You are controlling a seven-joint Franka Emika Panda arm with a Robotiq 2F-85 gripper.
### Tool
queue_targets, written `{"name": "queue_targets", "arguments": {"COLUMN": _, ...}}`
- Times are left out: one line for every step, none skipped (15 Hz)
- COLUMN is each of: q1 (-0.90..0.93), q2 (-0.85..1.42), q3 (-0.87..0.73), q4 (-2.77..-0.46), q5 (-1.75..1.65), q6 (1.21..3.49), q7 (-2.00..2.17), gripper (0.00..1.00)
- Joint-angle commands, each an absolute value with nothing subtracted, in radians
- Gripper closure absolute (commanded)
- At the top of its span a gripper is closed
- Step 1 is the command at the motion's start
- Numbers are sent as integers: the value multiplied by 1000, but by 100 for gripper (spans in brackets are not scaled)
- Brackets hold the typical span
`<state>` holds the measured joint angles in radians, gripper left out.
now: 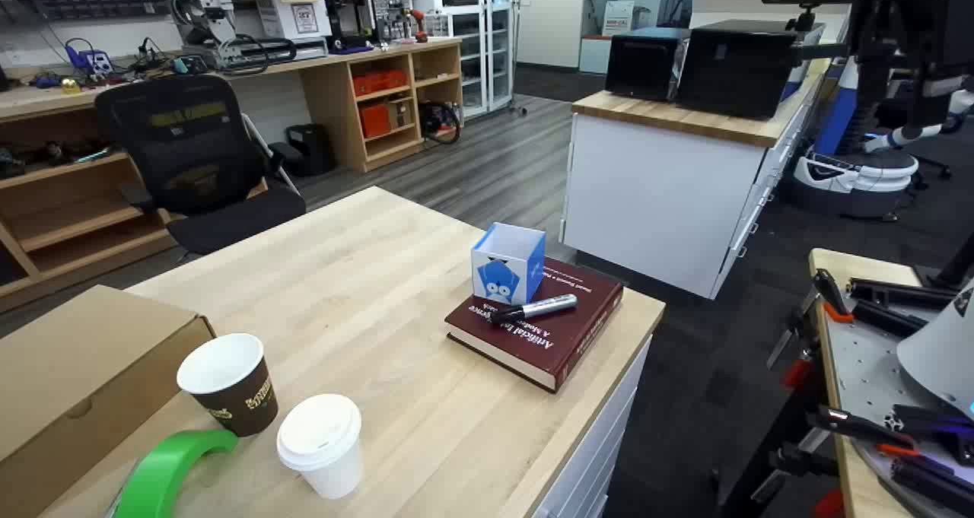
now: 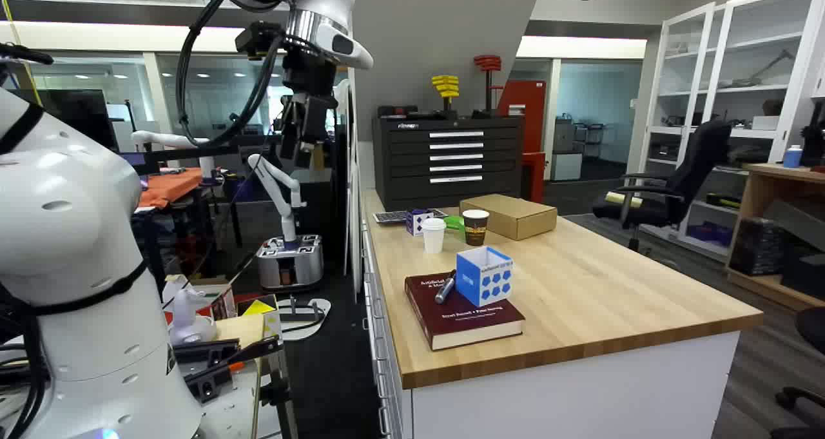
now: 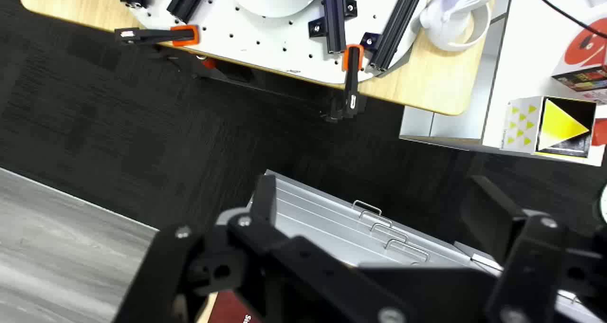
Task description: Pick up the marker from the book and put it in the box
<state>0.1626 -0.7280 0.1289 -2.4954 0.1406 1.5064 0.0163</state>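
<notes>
My pincer [image 3: 377, 195] stands spread wide, gripping nothing; I judge the silver-and-black marker [image 1: 534, 309] light, stiff, slippery, best taken mid-barrel.

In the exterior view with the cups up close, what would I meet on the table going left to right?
Brown cardboard box, dark cup, white lidded cup, maroon book. Left out for overlapping: green object, blue-and-white box, marker.

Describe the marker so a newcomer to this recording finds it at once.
Start at the pale wood table, then the maroon book near its corner. The marker lies on the cover, beside the blue-and-white box. It is the slim silver rod with a black end, unlike the cube-shaped box.
</notes>
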Motion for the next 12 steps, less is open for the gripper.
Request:
{"name": "queue_targets", "arguments": {"q1": 157, "q2": -728, "q3": 134, "q4": -2494, "q5": 143, "q6": 1505, "q7": 13, "gripper": 0}}
{"name": "queue_targets", "arguments": {"q1": 157, "q2": -728, "q3": 134, "q4": -2494, "q5": 143, "q6": 1505, "q7": 13, "gripper": 0}}
{"name": "queue_targets", "arguments": {"q1": 157, "q2": -728, "q3": 134, "q4": -2494, "q5": 143, "q6": 1505, "q7": 13, "gripper": 0}}
{"name": "queue_targets", "arguments": {"q1": 157, "q2": -728, "q3": 134, "q4": -2494, "q5": 143, "q6": 1505, "q7": 13, "gripper": 0}}
{"name": "queue_targets", "arguments": {"q1": 157, "q2": -728, "q3": 134, "q4": -2494, "q5": 143, "q6": 1505, "q7": 13, "gripper": 0}}
{"name": "queue_targets", "arguments": {"q1": 157, "q2": -728, "q3": 134, "q4": -2494, "q5": 143, "q6": 1505, "q7": 13, "gripper": 0}}
{"name": "queue_targets", "arguments": {"q1": 154, "q2": -728, "q3": 135, "q4": -2493, "q5": 140, "q6": 1505, "q7": 19, "gripper": 0}}
{"name": "queue_targets", "arguments": {"q1": 147, "q2": -728, "q3": 140, "q4": -2492, "q5": 133, "q6": 1510, "q7": 34, "gripper": 0}}
{"name": "queue_targets", "arguments": {"q1": 146, "q2": -727, "q3": 140, "q4": -2492, "q5": 129, "q6": 1515, "q7": 32, "gripper": 0}}
{"name": "queue_targets", "arguments": {"q1": 135, "q2": -726, "q3": 147, "q4": -2494, "q5": 118, "q6": 1536, "q7": 50, "gripper": 0}}
{"name": "queue_targets", "arguments": {"q1": 130, "q2": -725, "q3": 151, "q4": -2495, "q5": 109, "q6": 1551, "q7": 59, "gripper": 0}}
{"name": "queue_targets", "arguments": {"q1": 127, "q2": -717, "q3": 148, "q4": -2494, "q5": 102, "q6": 1587, "q7": 52, "gripper": 0}}
